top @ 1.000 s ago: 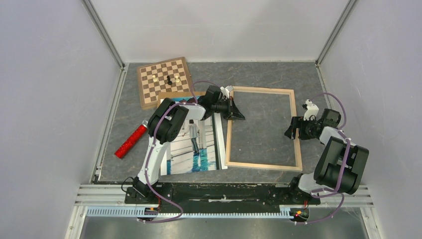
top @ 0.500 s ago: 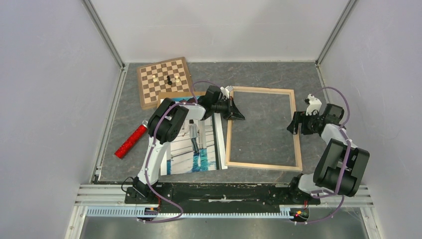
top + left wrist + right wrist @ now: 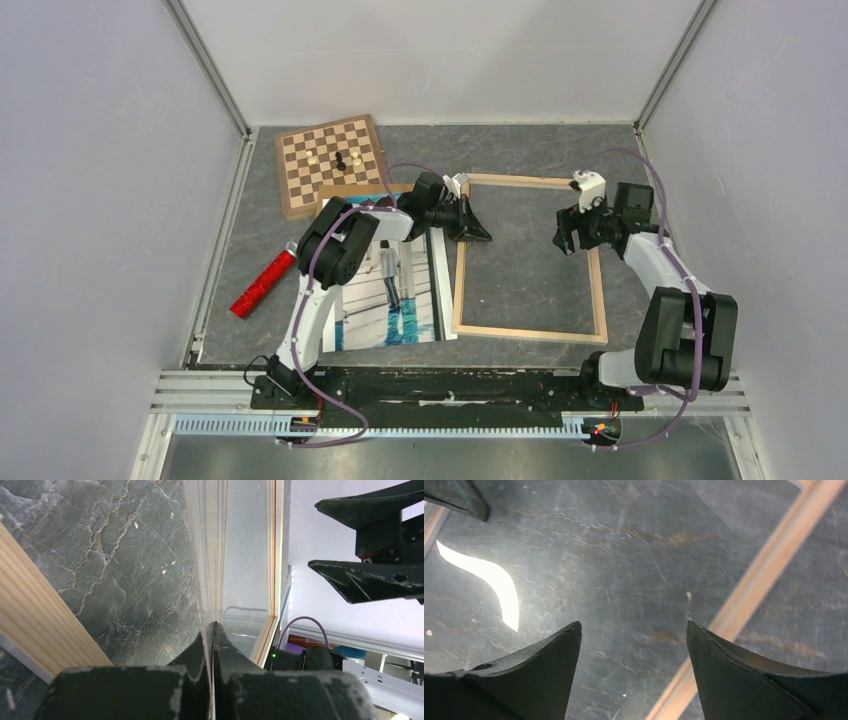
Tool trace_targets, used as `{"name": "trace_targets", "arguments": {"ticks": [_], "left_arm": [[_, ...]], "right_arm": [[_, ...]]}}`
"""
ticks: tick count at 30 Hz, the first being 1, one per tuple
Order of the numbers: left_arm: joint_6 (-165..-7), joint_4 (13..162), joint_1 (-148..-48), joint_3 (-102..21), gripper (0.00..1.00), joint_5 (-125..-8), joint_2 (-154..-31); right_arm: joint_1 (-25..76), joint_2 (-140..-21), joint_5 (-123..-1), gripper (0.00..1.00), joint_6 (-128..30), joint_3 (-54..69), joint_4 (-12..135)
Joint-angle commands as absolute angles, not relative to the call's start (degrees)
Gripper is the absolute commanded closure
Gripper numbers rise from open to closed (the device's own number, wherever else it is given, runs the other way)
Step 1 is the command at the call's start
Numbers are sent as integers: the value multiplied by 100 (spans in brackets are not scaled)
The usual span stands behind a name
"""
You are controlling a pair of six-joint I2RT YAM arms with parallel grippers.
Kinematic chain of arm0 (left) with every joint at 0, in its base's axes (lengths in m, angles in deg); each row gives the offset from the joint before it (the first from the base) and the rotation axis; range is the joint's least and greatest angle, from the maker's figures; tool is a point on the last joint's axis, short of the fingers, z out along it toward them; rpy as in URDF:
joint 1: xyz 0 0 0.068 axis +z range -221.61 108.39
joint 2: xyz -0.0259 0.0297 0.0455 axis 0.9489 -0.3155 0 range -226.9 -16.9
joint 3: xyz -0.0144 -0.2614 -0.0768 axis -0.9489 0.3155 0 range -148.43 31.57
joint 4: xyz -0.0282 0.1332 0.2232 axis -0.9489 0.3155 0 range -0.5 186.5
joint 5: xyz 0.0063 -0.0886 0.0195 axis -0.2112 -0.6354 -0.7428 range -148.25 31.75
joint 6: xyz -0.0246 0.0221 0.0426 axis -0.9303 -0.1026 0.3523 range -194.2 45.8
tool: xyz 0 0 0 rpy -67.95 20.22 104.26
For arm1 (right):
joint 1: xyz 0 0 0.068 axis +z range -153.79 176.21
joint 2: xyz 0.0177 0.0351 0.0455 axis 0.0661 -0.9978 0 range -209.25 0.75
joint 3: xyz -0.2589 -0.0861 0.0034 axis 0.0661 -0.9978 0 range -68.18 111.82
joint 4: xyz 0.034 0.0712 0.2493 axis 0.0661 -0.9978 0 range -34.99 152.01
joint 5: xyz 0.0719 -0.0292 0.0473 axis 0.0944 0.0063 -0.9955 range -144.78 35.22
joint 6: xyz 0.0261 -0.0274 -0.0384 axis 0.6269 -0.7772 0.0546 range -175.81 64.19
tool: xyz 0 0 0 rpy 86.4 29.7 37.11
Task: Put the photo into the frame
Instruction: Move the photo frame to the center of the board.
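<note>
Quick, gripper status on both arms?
Left gripper: closed on the edge of a thin clear sheet.
Right gripper: open, holding nothing, over the frame.

Top view: the left arm (image 3: 335, 248) is covering the upper left of the photo (image 3: 395, 295) — the brown board (image 3: 352, 190) beneath is showing only a strip. The chess pieces (image 3: 340, 159) are reading too small to identify. Right wrist view is cutting the frame (image 3: 744, 597) down to one bar and a bit of another. The left gripper (image 3: 212, 630) is pinching shut on the edge of a thin clear sheet.
</note>
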State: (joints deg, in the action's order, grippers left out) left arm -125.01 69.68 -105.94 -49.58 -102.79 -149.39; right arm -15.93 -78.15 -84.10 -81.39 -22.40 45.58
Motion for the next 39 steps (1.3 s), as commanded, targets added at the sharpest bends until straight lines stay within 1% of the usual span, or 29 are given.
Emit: {"name": "trace_targets", "arguments": {"ticks": [1, 9, 13, 26, 39], "left_arm": [[-12267, 7008, -10659, -5076, 98, -10220, -14952], [-12175, 7121, -10660, -5095, 98, -10185, -14956], [-12175, 7122, -10659, -5092, 98, -10192, -14959], [-12157, 7139, -10668, -5079, 98, -10220, -14947], [-12116, 7205, -10667, -5092, 97, -10246, -14938]], "right_arm": [[-1024, -8065, -8100, 21, -8431, -1829, 4671], [-184, -8697, -7828, 22, -8465, -1573, 4979], [20, -9015, -7816, 22, -8408, -1447, 5123], [380, -9403, -7558, 22, -8485, -1342, 5161], [438, -9543, -7379, 23, -8496, -1459, 5208]]}}
